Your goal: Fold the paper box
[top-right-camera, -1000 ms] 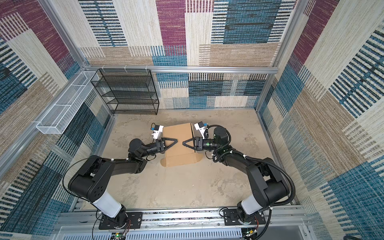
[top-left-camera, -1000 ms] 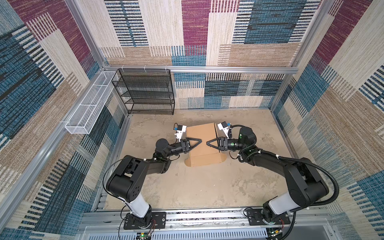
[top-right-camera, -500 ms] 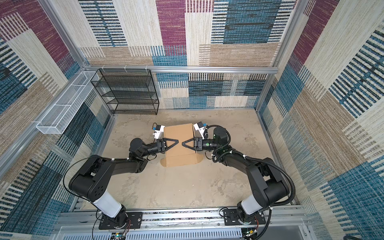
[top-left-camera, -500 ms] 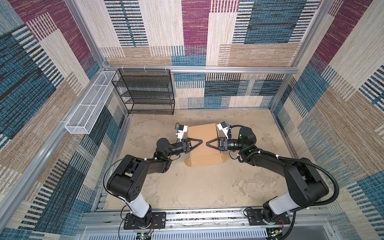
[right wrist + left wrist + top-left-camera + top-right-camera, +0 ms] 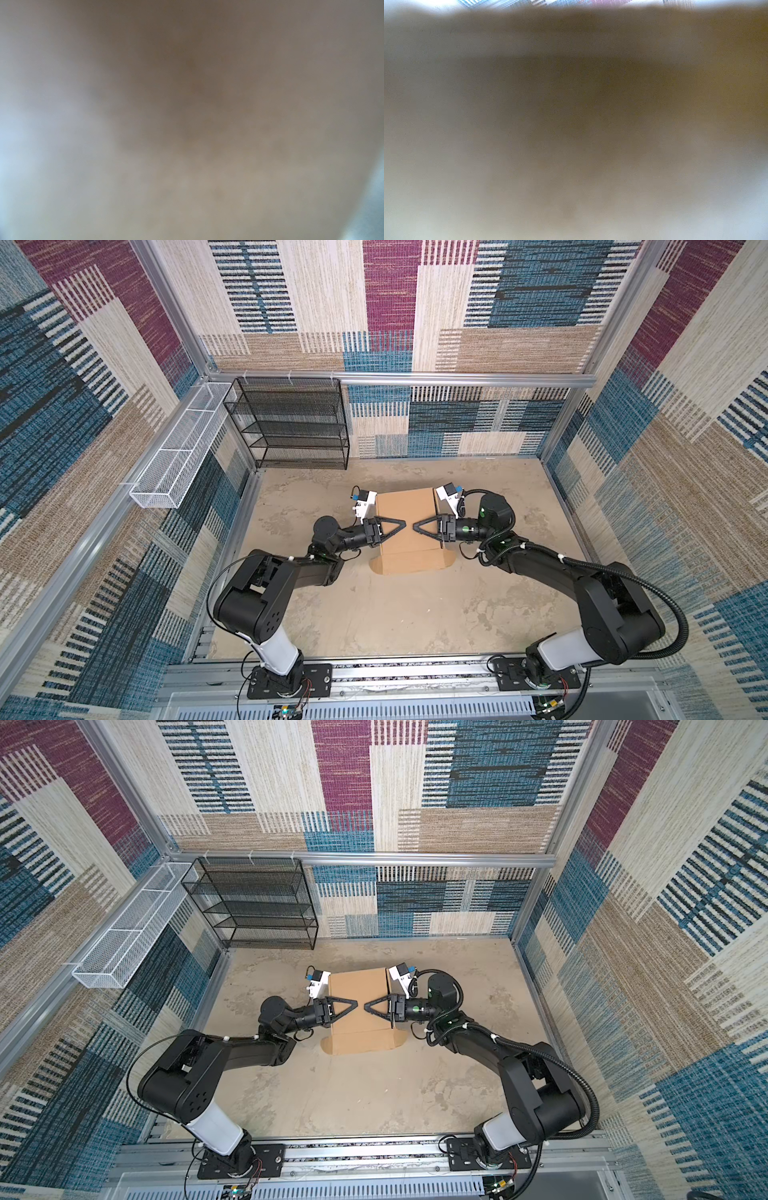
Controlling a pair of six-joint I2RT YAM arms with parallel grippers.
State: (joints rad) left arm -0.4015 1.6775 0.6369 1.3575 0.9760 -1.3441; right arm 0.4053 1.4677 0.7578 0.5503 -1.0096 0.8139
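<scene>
The paper box [image 5: 407,502] [image 5: 359,982] is plain brown cardboard, folded up, and sits mid-floor with a rounded-cornered flap along its near edge. My left gripper [image 5: 402,524] [image 5: 354,1004] reaches over its top from the left. My right gripper [image 5: 415,527] [image 5: 367,1007] reaches in from the right. The two tips almost meet over the middle of the lid. Each gripper is turned edge-on, so only its upper finger shows and the gap is hidden. Both wrist views are filled with blurred brown cardboard [image 5: 571,104] [image 5: 187,104] pressed close to the lens.
A black wire shelf [image 5: 291,423] stands against the back wall at the left. A white wire basket [image 5: 178,456] hangs on the left wall. Metal frame rails edge the sandy floor [image 5: 395,614], and both arm bases sit on the front rail [image 5: 395,672].
</scene>
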